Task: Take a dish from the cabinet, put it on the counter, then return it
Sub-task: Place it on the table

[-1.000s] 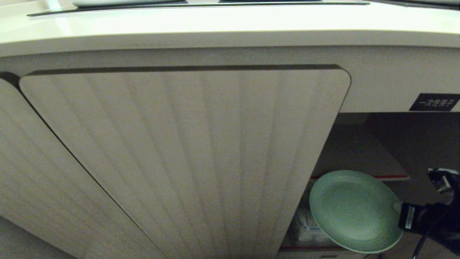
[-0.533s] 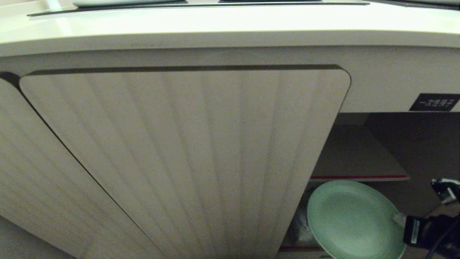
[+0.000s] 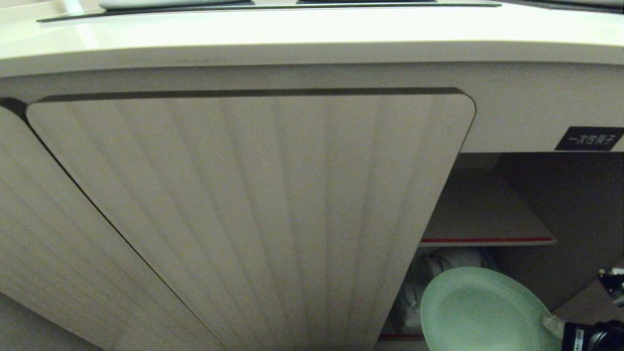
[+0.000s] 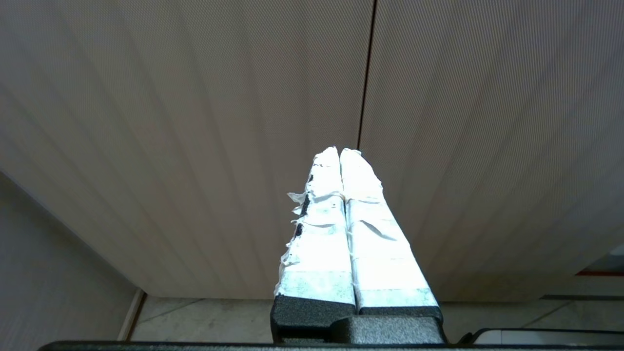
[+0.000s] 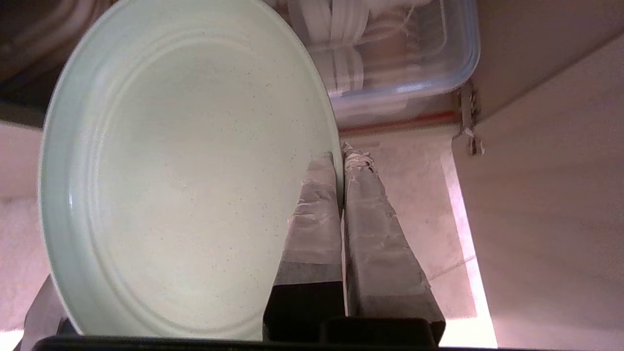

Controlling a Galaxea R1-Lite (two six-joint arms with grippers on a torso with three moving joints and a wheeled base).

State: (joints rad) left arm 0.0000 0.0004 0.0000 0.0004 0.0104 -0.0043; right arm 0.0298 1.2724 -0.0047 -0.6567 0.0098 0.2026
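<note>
The pale mint-green dish hangs tilted in front of the open cabinet, below its red-edged upper shelf. My right gripper is shut on the dish's right rim, at the picture's bottom right corner. In the right wrist view the dish fills the left half of the frame, its rim pinched between the taped fingers of the right gripper. The cream counter runs along the top. My left gripper is shut on nothing, parked facing ribbed doors.
A ribbed door stands shut left of the dish. A black label sits above the opening. A clear plastic container of white ware stands on the lower shelf behind the dish. A black cooktop panel is inset in the counter.
The right gripper and the dish have moved down and out from the cabinet, clear of the upper shelf's red edge. White ware behind the dish now shows. The left arm is still.
</note>
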